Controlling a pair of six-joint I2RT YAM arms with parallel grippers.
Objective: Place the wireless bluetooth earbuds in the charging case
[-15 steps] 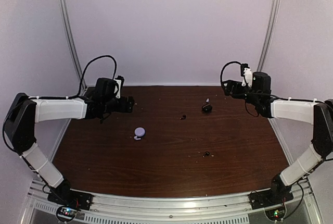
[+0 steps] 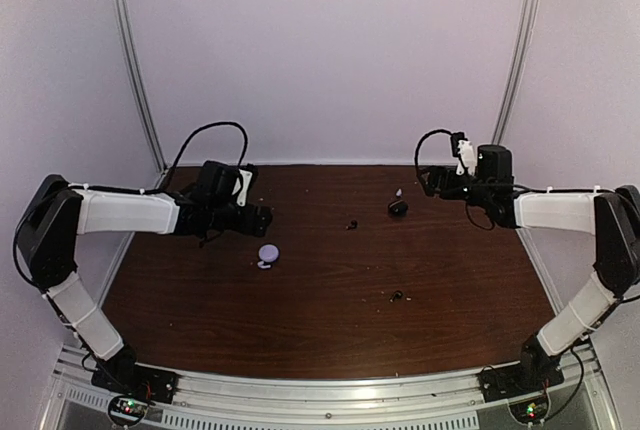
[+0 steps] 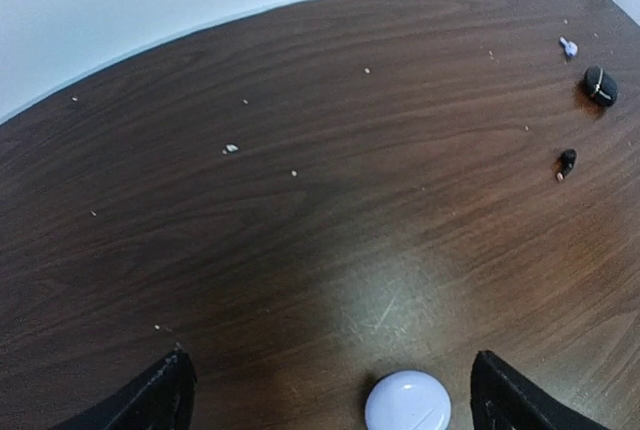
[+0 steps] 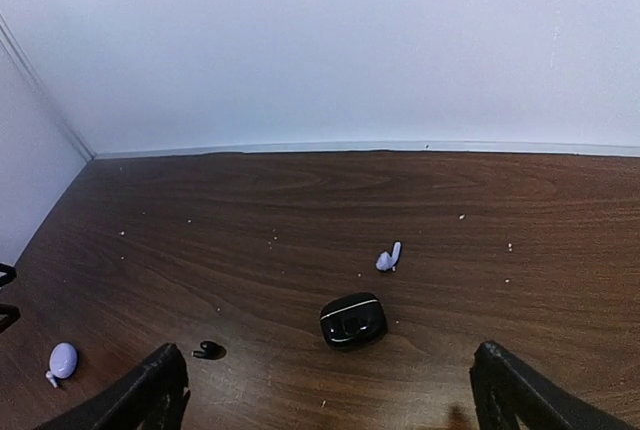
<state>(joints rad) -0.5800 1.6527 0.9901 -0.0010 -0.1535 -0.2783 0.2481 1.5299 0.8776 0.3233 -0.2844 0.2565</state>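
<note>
The left claw [image 3: 330, 390] gapes over the tabletop [image 3: 300, 220], a lilac case [image 3: 407, 402] below its fingers; far right lie a black case [image 3: 599, 85], a pale bud [image 3: 568, 47] and a black bud [image 3: 566, 162]. Crumbs [image 3: 231, 148] dot the wood.

table [image 3: 300, 240]: dark wood grain, slight sheen | black case [image 4: 352, 320]: glossy plastic | lilac case [image 3: 408, 402]: smooth, probably plastic

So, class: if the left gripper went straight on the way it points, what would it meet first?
Probably the bare tabletop beyond the lilac round case, which lies below the open left gripper; depth is unclear, so it may touch the case first.
</note>
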